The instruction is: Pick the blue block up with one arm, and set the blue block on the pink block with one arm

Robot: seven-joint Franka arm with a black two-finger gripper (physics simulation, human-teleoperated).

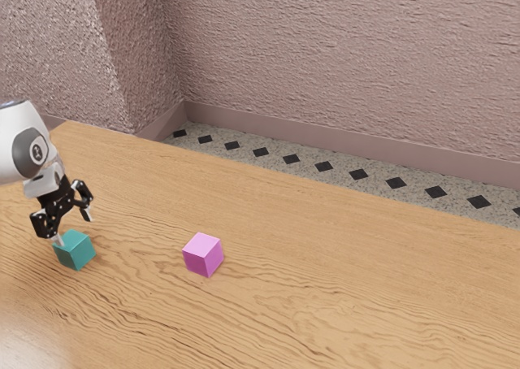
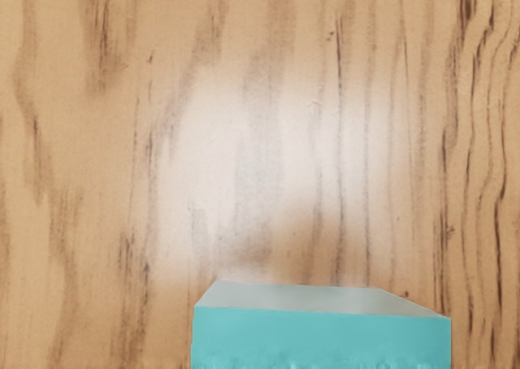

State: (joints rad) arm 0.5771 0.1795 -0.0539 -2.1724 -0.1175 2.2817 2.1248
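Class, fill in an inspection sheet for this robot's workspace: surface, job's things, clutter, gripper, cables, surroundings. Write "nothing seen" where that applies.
Surface: wooden table, level, with visible grain.
Job's things: blue block, teal in shade, lying on the table directly under the hand; pink block on the table toward the exterior view's right of it, apart from it.
Clutter: nothing seen.
Gripper: gripper open, just above the blue block, not closed on it.
Cables: nothing seen.
Surroundings: rough pinkish walls meeting at a corner; speckled floor with black diamond tiles behind the table.
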